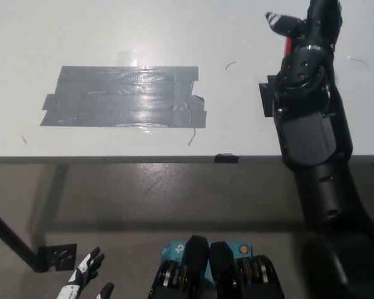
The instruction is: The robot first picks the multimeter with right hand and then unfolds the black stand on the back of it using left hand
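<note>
1. The black right hand [311, 37] is reaching over the white table [81, 31] at about 1 o'clock in the head view, its arm coming up from 5 o'clock.
2. The multimeter [287, 45] is lying under that hand and is mostly hidden: only a sliver of red casing is showing beside the wrist, with a dark block [266, 99] peeking out at the forearm's left edge, and I cannot tell whether that block belongs to it.
3. The right hand is not gripping the multimeter, only hovering open over it.
4. The white left hand [86, 280] is resting low at 7 o'clock, below the table edge, fingers spread and holding nothing.
5. A patch of grey tape [124, 96] is lying on the table at 10 o'clock, well apart from the work.
6. The pick looks to be the step in hand. To do it well, the right hand should be closing on the casing's 2 long sides, leaving the back face clear.
7. It should then be lifting and turning that back toward 9 o'clock, so the left hand can reach the stand.
</note>
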### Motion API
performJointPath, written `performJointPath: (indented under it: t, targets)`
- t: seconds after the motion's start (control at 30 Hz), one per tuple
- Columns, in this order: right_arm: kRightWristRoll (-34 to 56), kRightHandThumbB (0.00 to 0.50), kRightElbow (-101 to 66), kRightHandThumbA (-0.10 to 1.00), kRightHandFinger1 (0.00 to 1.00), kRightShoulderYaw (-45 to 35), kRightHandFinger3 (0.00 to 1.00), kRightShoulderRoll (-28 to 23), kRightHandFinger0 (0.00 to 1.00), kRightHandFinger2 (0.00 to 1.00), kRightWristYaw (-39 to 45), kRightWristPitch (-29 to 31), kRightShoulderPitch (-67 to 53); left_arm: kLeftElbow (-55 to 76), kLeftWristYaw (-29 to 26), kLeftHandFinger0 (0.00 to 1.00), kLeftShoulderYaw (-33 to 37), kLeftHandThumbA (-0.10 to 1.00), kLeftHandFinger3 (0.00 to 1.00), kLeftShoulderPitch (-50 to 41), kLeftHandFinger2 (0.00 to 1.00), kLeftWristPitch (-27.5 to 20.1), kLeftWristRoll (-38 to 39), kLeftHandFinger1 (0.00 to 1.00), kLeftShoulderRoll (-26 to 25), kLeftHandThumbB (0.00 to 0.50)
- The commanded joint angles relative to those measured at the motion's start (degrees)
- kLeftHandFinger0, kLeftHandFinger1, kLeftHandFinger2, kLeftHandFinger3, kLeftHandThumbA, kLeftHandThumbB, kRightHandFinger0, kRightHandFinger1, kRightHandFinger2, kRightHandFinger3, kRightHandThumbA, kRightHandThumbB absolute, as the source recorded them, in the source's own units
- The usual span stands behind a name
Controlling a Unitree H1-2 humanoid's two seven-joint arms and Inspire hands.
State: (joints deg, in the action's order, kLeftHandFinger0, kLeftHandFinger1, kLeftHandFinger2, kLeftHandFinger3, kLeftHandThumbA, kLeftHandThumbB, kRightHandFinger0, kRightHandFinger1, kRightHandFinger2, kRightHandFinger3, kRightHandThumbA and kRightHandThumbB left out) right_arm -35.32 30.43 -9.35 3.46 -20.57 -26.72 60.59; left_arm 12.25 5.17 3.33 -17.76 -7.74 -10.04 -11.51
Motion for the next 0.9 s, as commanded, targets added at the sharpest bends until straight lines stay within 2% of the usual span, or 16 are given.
performJointPath:
  t: [0.0,0.13,0.23,0.27,0.33,0.37,0.47,0.57,0.63,0.7,0.8,0.87]
  targets:
    - [-6.54,0.5,-2.59,0.92,1.0,-1.6,1.0,0.33,1.0,1.0,1.81,-0.21,2.97,1.33,-0.42,1.0,-0.1,0.85,1.0,-0.79,1.0,-2.22,-0.68,1.0,-0.32,0.166]
    - [-7.09,0.496,-0.76,0.86,1.0,-2.28,1.0,0.18,1.0,1.0,1.65,-0.21,3.16,1.46,-0.37,1.0,-0.15,0.87,1.0,-0.73,1.0,-1.97,-0.71,1.0,-0.32,0.18]
    - [-7.11,0.5,2.17,0.87,1.0,-3.78,1.0,0.04,1.0,1.0,-0.14,-0.21,3.69,1.3,-0.55,1.0,-0.19,0.88,1.0,-0.96,1.0,-2.17,-0.78,1.0,-0.2,0.187]
    - [-6.69,0.5,3.27,0.84,1.0,-4.36,1.0,-0.05,1.0,1.0,-1.5,-0.21,4.0,1.31,-0.53,1.0,-0.17,0.89,1.0,-0.98,1.0,-2.07,-0.82,1.0,-0.21,0.187]
    - [-4.54,0.458,5.4,0.82,1.0,-4.93,1.0,-0.58,1.0,1.0,-3.68,-0.21,4.44,1.41,-0.6,1.0,-0.24,0.89,1.0,-1.17,1.0,-1.91,-1.02,1.0,-0.23,0.186]
    - [-3.41,0.454,5.79,0.82,1.0,-5.26,1.0,-0.67,1.0,1.0,-4.12,-0.21,4.57,1.38,-0.64,1.0,-0.3,0.89,1.0,-1.18,1.0,-2.06,-0.98,1.0,-0.25,0.186]
    - [-1.76,0.449,7.94,0.86,1.0,-6.62,1.0,-1.06,1.0,1.0,-6.98,-0.21,5.23,0.84,-0.62,1.0,-0.31,0.89,1.0,-1.05,1.0,-2.64,-0.71,1.0,-0.3,0.193]
    - [1.33,0.477,7.76,0.88,1.0,-6.91,1.0,-0.56,1.0,1.0,-8.31,-0.21,5.46,0.48,-0.55,1.0,-0.13,0.89,1.0,-0.94,1.0,-2.71,-0.65,1.0,-0.16,0.185]
    - [2.75,0.479,7.65,0.88,1.0,-6.63,1.0,-0.38,1.0,1.0,-8.59,-0.21,5.25,0.3,-0.47,1.0,0.0,0.89,1.0,-1.1,1.0,-2.95,-0.5,1.0,-0.11,0.184]
    - [3.65,0.5,7.32,0.94,1.0,-6.58,1.0,0.14,1.0,1.0,-8.83,-0.21,5.06,0.54,-0.57,1.0,0.04,0.92,1.0,-1.24,1.0,-2.7,-1.03,1.0,-0.12,0.201]
    - [5.57,0.472,8.34,1.0,1.0,-6.05,1.0,-0.1,1.0,1.0,-8.57,0.16,4.36,0.68,-0.72,1.0,0.01,0.92,1.0,-1.64,1.0,-2.84,-1.14,1.0,0.01,0.212]
    - [5.51,0.478,9.43,1.0,1.0,-5.31,1.0,-0.96,1.0,1.0,-5.97,-0.21,4.09,0.79,-0.55,1.0,0.0,0.93,1.0,-1.56,1.0,-2.58,-1.08,1.0,-0.1,0.201]
